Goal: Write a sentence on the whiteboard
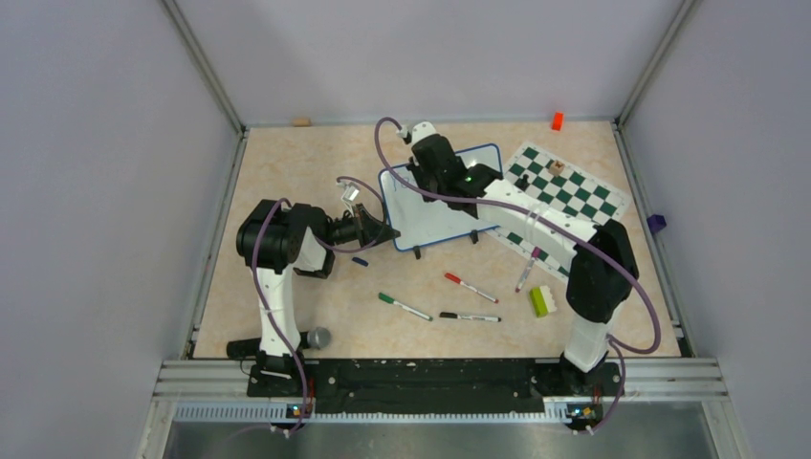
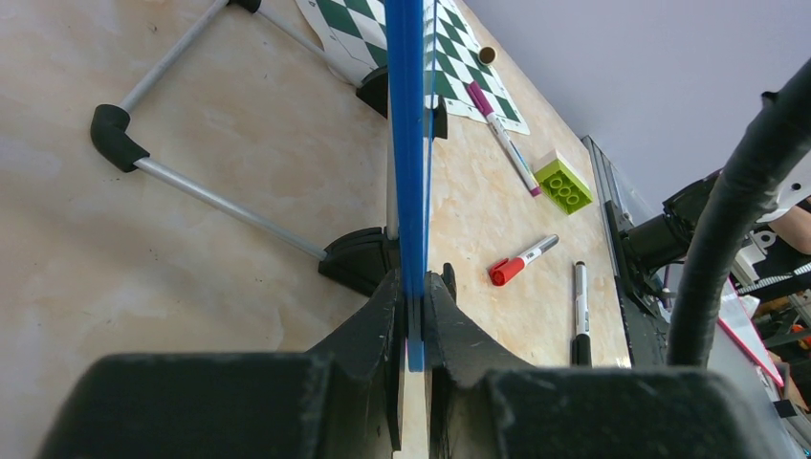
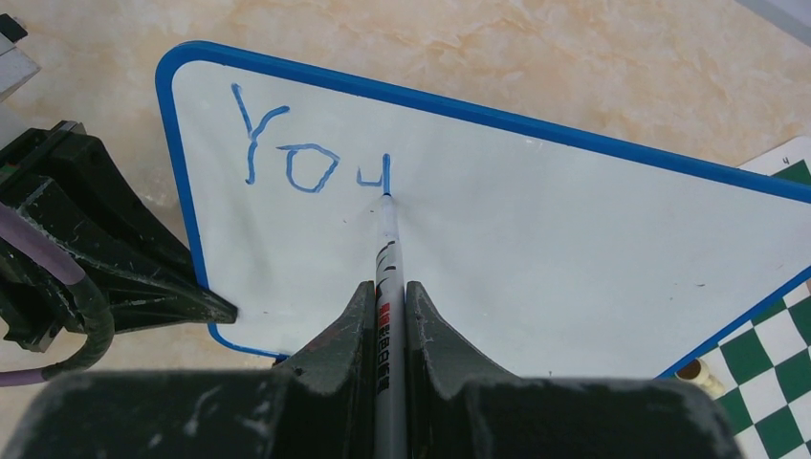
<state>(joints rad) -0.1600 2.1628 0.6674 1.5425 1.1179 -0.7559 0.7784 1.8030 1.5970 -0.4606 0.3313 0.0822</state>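
We see the whiteboard (image 1: 442,206) in the middle of the table (image 1: 287,172), just left of the chess mat (image 1: 574,186). Its right end overlaps the mat's edge. It stands propped on its black feet and tilts back, with the white face turned up and toward the near side. Its long axis runs left to right, the right end swung a little farther away.

From the left wrist the blue frame (image 2: 406,143) shows edge-on as a thin upright line, with a grey tube stand (image 2: 220,206) on the back side.

The left gripper (image 1: 383,232) has its jaws closed narrowly on the board's left edge near the lower corner. In its own view the two fingers (image 2: 368,316) press on either side of the frame.

The right gripper (image 1: 432,170) hangs over the far-left part of the board, its jaws clamped on a marker (image 3: 386,239). The marker's long axis runs straight out between the fingers. Its tip points at the board (image 3: 574,249) and touches the face at the foot of the last blue stroke.

So far the sentence (image 3: 306,158) reads "You". It sits in the board's upper left corner and runs along the long top edge.

On the near side of the table lie a green marker (image 1: 404,306), a red marker (image 1: 470,287) and a black marker (image 1: 469,316). They are apart from one another. A magenta marker (image 1: 527,271) and a green brick (image 1: 542,301) lie to their right.
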